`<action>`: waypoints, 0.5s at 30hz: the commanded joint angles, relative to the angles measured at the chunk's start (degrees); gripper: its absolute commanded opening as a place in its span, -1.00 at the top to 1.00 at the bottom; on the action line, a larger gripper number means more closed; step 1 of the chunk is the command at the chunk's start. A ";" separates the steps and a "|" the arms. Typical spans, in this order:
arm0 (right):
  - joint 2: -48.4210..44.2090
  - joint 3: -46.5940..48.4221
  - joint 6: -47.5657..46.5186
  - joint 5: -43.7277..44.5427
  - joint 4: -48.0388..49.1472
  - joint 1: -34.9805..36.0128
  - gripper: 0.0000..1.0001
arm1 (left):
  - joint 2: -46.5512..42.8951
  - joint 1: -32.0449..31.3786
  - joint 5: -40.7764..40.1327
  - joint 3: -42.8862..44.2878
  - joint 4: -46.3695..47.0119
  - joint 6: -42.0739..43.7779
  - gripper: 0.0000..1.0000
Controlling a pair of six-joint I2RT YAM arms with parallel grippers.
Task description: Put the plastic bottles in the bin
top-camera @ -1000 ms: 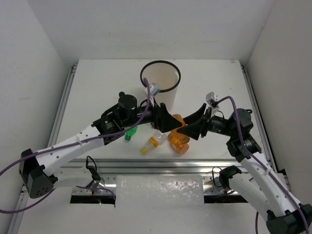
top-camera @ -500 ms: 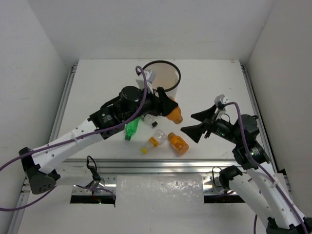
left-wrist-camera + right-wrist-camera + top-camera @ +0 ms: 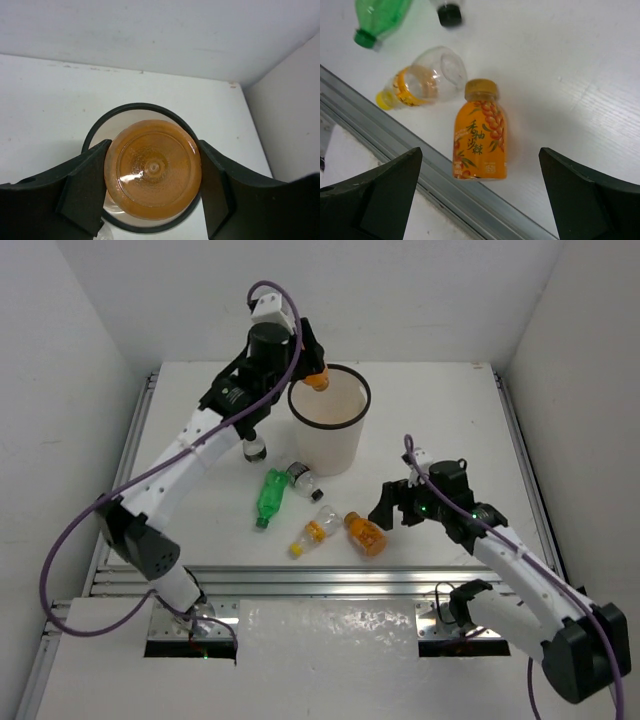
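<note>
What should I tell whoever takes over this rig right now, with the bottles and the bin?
Left gripper: shut on an orange bottle, held over the bin mouth, not released.
Right gripper: open, above a second orange bottle lying near the front edge.
Also on the table: green bottle, yellow-cap bottle, black-cap bottle before the bin, another black-cap bottle at its left.
Done: no bottle visibly in the bin.
Left: release the held bottle, then bin the five on the table.
</note>
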 commanded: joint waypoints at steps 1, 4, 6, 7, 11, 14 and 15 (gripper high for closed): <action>5.80 1.62 -1.89 0.97 1.40 2.23 -0.98 | 5.27 2.69 6.59 4.99 -1.93 1.21 -0.20; 12.84 5.57 -2.33 3.24 -1.85 7.40 -0.98 | 10.19 3.39 8.55 9.47 -3.16 1.20 -0.49; 16.26 6.11 -2.16 4.22 -2.38 8.91 -0.97 | 11.78 3.57 9.43 13.15 -4.56 1.29 -0.67; 17.15 6.02 -1.72 5.18 -2.73 9.87 -0.96 | 12.57 3.57 9.52 13.95 -5.09 1.21 -0.80; 21.54 4.01 -0.57 6.25 -0.64 11.02 -0.87 | 8.47 3.48 10.66 10.22 -3.79 -0.02 -0.99; 24.54 2.60 -0.58 7.28 2.27 11.64 -0.23 | -1.54 2.78 13.82 -2.31 1.20 -1.69 -0.99; 24.19 1.90 -0.23 8.08 3.32 11.64 -0.05 | -4.87 2.26 14.78 -6.39 2.54 -1.96 -0.99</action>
